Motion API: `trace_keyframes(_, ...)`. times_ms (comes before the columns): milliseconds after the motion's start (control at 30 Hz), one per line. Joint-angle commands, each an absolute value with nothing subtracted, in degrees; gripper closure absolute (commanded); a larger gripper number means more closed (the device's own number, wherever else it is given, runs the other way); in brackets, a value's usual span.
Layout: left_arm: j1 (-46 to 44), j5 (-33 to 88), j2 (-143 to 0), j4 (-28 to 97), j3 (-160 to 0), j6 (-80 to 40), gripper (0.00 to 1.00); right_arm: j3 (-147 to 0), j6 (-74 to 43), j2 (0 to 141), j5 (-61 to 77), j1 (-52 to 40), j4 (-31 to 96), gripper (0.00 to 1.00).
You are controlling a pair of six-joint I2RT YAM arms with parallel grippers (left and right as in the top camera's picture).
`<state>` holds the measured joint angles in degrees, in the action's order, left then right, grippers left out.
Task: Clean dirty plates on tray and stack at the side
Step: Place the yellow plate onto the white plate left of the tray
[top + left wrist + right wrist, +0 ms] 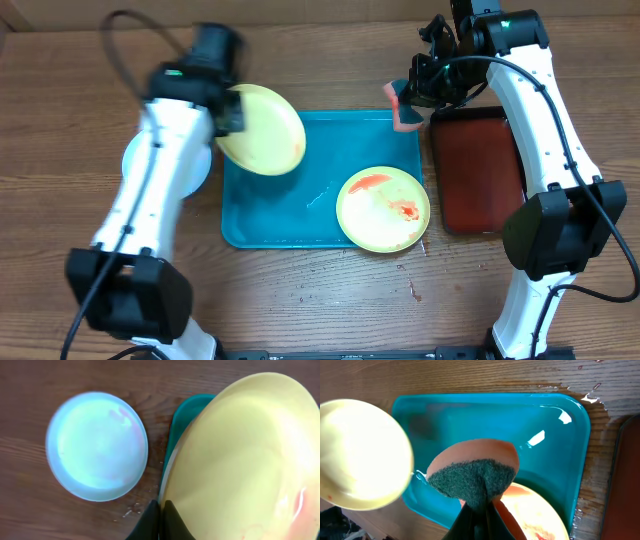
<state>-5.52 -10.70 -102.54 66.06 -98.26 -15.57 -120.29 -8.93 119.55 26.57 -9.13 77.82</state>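
the 2 arms have smooth white shells over rounded links, broken by bulky black joint housings [130, 290]. the left arm [150, 190] and right arm [548, 120] each show 1 small green light [172, 72] near the wrist and a thin black cable [118, 50] looping outside the shell. the left gripper [161, 510] and right gripper [481, 512] end in dark, tapering fingers [149, 524].
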Motion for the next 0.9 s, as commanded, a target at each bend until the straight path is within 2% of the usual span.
trace_keyframes(0, 3.75, 5.41, -101.58, 65.76, -99.48, -11.94, 0.96, -120.60, -8.47, 117.64, 26.55, -9.26, 77.76, 0.96)
trace_keyframes(200, 18.24, 7.05, -101.58, 65.56, -98.04, -10.68, 0.96, -120.60, -8.47, 117.64, 26.55, -9.26, 77.71, 0.96)
trace_keyframes(433, 27.83, 5.37, -101.60, 58.54, -90.06, -13.10, 0.96, -120.60, -8.47, 117.64, 26.55, -9.26, 77.78, 0.96)
trace_keyframes(567, 29.67, -1.45, -101.65, 53.89, -84.77, -17.19, 0.96, -120.60, -8.47, 117.64, 26.55, -9.26, 78.11, 0.96)
trace_keyframes(867, 29.54, -1.74, -101.89, 41.23, -73.49, -18.26, 0.95, -120.60, -8.47, 117.64, 26.55, -9.26, 78.35, 0.96)
